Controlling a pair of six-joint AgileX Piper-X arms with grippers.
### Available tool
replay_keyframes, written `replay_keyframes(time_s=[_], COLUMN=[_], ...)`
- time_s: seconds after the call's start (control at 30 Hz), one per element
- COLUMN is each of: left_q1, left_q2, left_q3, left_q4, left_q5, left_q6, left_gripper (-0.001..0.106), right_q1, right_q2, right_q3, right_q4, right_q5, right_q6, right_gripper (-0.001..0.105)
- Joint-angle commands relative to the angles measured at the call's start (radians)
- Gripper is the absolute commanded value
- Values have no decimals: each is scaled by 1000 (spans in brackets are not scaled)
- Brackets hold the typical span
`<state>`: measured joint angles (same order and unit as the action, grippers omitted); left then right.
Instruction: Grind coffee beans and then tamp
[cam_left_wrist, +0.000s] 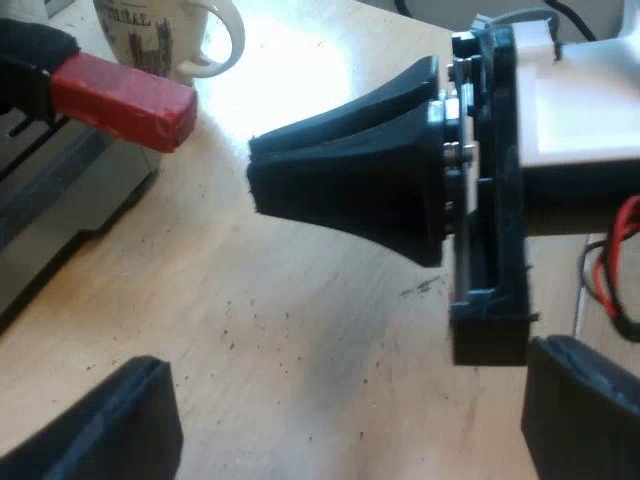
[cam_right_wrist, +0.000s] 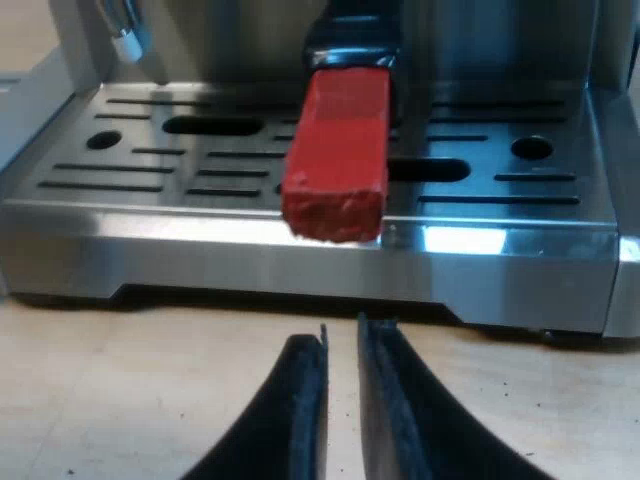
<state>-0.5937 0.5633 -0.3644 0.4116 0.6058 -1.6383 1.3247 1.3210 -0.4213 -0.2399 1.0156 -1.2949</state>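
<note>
Wide-open left pincer (cam_left_wrist: 350, 385) hangs over the worktop (cam_left_wrist: 300, 320), nothing in it; its fingers (cam_left_wrist: 95, 425) stand well apart. Worktop is light wood with dark specks scattered on it. The right pincer (cam_right_wrist: 342, 335) is nearly closed: fingers (cam_right_wrist: 300, 400) almost together, only a thin slit between them, nothing held. It sits low over the worktop just before the machine (cam_right_wrist: 300, 255), tips aimed at the front edge of the drip tray (cam_right_wrist: 130, 160). The holder (cam_right_wrist: 340, 90) is at the machine's front: its dark handle (cam_right_wrist: 350, 35) juts out above the slotted tray and finishes in the red end (cam_right_wrist: 338, 170), which hangs over the tray's front edge. Holder's metal part is hidden. Red end is above and just beyond the right pincer's tips, not touching them. In the left wrist view the right pincer points toward the red end, near it but apart, with worktop between. A mug (cam_left_wrist: 150, 35), white with a dark print, stands on the worktop beside the machine, beyond the red end. Tray is brushed metal with long slots and round holes.
</note>
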Motion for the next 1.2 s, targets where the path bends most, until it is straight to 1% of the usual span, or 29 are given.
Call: replay_keyframes(time_s=[0.03, 0.17, 0.23, 0.33, 0.4, 0.67, 0.8, 0.87, 0.9, 1.2], left_q1=[-4, -4, -4, -4, -4, -4, -4, -4, -4, -4], left_q2=[-5, -5, -5, -5, -5, -5, -5, -5, -5, -5], left_q3=[-7, -7, -7, -7, -7, -7, -7, -7, -7, -7], left_q4=[-14, -14, -14, -14, -14, -14, -14, -14, -14, -14], left_q5=[27, 27, 27, 27, 27, 27, 27, 27, 27, 27], left_q6=[-3, -3, -3, -3, -3, -3, -3, -3, -3, -3], left_gripper=[72, 72, 72, 72, 72, 72, 72, 72, 72, 72], right_q1=[-28, -67, -82, -89, -88, -88, -88, -88, -91, -173], right_q2=[-1, -1, -1, -1, -1, -1, -1, -1, -1, -1], right_q3=[-6, -6, -6, -6, -6, -6, -6, -6, -6, -6], right_q4=[-30, -71, -81, -76, -79, -88, -129, -159, -167, -167], right_q5=[17, -26, -65, -66, -49, -55, -71, -71, -71, -69], right_q6=[-1, -11, -20, -20, -29, -32, -73, -126, -134, -144], right_gripper=[12, 12, 12, 12, 12, 12, 12, 12, 12, 12])
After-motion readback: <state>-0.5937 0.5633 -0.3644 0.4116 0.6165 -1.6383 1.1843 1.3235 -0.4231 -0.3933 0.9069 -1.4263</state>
